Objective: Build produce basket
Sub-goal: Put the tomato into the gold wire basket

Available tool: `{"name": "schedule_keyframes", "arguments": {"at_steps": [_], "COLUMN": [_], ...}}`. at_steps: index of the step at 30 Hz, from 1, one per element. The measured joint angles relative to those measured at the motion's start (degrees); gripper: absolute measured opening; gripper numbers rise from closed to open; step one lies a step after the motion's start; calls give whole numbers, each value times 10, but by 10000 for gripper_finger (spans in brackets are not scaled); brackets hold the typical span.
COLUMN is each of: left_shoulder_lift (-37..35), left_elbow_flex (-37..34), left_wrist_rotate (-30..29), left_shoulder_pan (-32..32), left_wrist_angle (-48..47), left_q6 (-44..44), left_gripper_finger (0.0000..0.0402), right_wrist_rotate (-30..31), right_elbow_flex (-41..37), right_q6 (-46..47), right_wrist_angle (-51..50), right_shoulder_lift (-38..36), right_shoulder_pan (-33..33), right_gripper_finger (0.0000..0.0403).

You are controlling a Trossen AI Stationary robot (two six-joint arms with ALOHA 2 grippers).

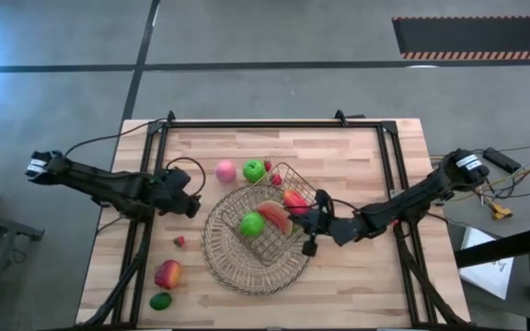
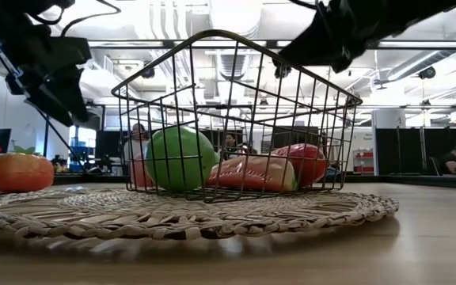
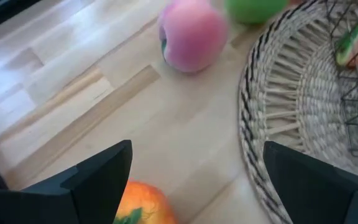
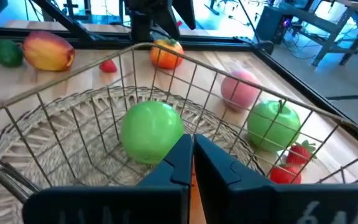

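Left tool point(image 1: 191, 204) wide open; right tool point(image 1: 308, 223) fully closed.

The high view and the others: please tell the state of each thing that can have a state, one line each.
basket: flat on the round mat.
green apple in basket: inside.
watermelon slice: inside.
second green apple: outside, on the table.
pink peach: outside, on the table.
left gripper: open, empty, beside the mat.
right gripper: shut, at the basket's rim.
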Motion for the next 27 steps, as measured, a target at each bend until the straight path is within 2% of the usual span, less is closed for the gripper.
{"name": "schedule_keyframes", "arguments": {"at_steps": [10,27], "left_shoulder_lift": [29,64], "left_elbow_flex": [3,-3], "left_wrist_rotate": [172,316], "left_shoulder_pan": [64,172], "left_wrist_angle": [-26,-75], "left_q6": [4,61], "left_gripper_finger": [345,345], "right_wrist_rotate": [-1,-1], "right_elbow_flex": [-4,-3], "right_q6": [-2,-23], "right_wrist_angle": [16,43], "right_shoulder_lift": [37,57], "right_shoulder_pan": [12,42], "right_gripper_finger": [9,9]}}
